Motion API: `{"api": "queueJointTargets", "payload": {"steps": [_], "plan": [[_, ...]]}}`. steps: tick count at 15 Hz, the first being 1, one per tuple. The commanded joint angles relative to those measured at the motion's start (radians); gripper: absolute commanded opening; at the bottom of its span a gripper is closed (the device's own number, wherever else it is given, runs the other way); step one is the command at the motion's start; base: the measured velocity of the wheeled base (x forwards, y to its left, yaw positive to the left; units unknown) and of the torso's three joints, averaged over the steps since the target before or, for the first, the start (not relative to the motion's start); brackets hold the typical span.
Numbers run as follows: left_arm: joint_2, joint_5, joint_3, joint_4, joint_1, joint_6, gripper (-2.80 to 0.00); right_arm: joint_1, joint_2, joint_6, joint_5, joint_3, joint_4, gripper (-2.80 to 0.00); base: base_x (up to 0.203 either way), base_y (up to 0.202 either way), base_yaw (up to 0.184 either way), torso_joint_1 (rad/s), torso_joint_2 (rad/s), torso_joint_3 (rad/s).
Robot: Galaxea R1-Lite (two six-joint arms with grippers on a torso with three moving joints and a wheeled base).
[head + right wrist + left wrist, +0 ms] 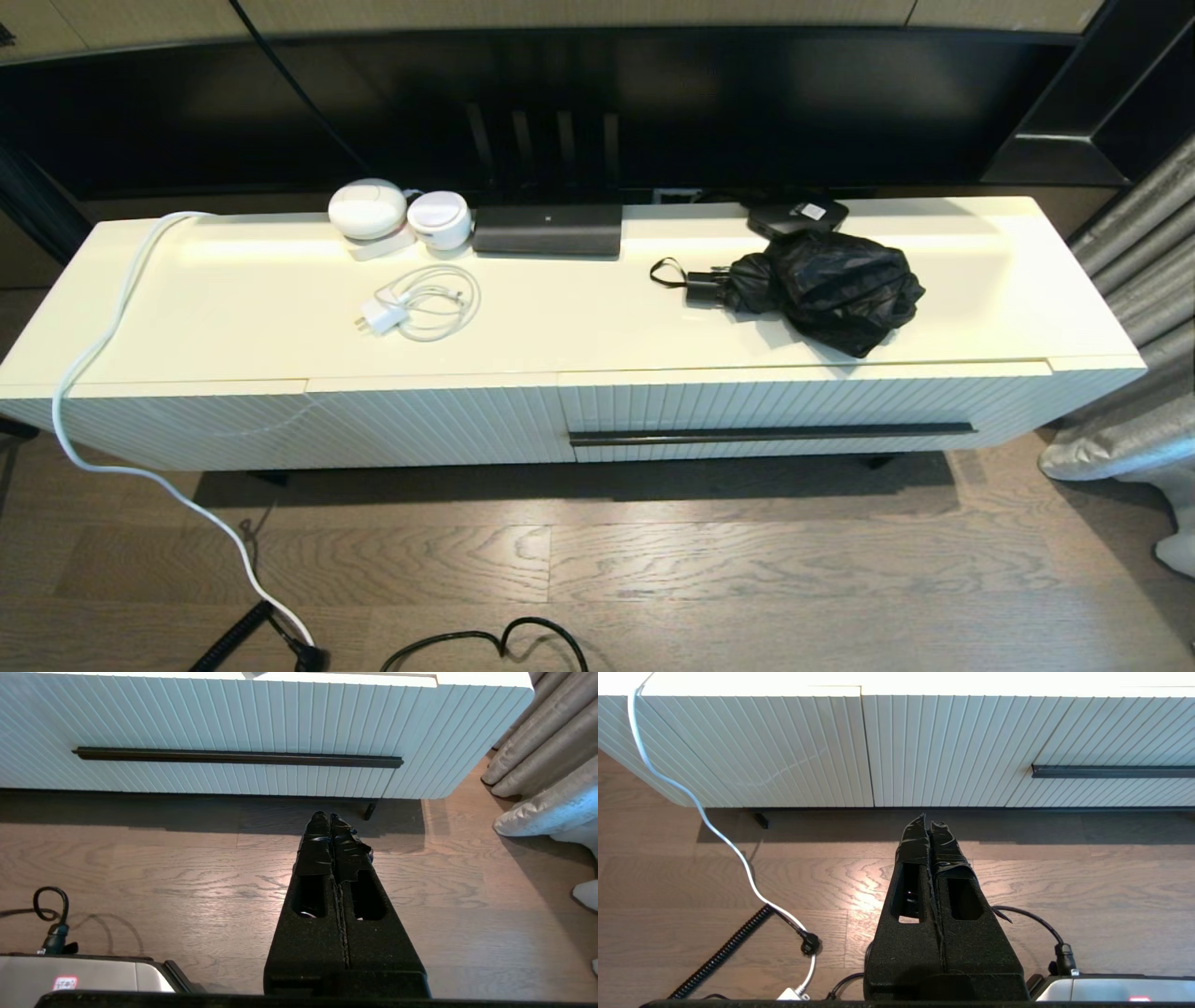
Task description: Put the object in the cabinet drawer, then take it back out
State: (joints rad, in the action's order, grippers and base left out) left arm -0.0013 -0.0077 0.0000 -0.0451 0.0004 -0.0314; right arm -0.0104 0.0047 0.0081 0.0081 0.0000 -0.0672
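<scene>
Here, one long cream cabinet (233,327) across the head view, with one drawer (803,411) shut at its right half, ribbed front crossed by one thin black handle (773,433); beside it at left, one handle-less ribbed panel (308,425)

On top, toward the right and above the drawer: one umbrella (826,287), folded, glossy fabric bunched loose, short grip and wrist loop pointing left, lying well apart from both grippers

Behind it, touching or nearly so: one small flat box (796,216) with a white label; further left along the back edge, one long black box (547,230), then two white round devices (400,218) side by side

In front of those: one coiled white charger (420,302)

Over the left end and down to the floor: one thick white cable (93,355)

No arm anywhere in the head view; only the wrist views give the grippers

Left gripper (930,823): low over the wood floor, before the panel, fingers pressed together on nothing, with the handle's left end seen past them

Right gripper (325,817): likewise low before the drawer, fingers clenched empty, whole handle in sight, plus grey curtain (537,765) at the cabinet's end
</scene>
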Motion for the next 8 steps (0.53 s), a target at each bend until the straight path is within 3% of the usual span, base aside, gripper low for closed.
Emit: {"api": "queueJointTargets", "payload": {"steps": [1,8], "plan": [[0.001,0.000,0.000,-0.001,0.000,-0.001,-2.80,0.000,0.005,0.003,-0.002,0.028,0.000,-2.80,0.000,0.000,0.000,0.000,0.00,0.000],[0.001,0.000,0.000,-0.001,0.000,-0.001,-2.80,0.000,0.005,0.013,-0.005,0.028,-0.003,-2.80,0.000,0.000,0.000,0.000,0.00,0.000]]}}
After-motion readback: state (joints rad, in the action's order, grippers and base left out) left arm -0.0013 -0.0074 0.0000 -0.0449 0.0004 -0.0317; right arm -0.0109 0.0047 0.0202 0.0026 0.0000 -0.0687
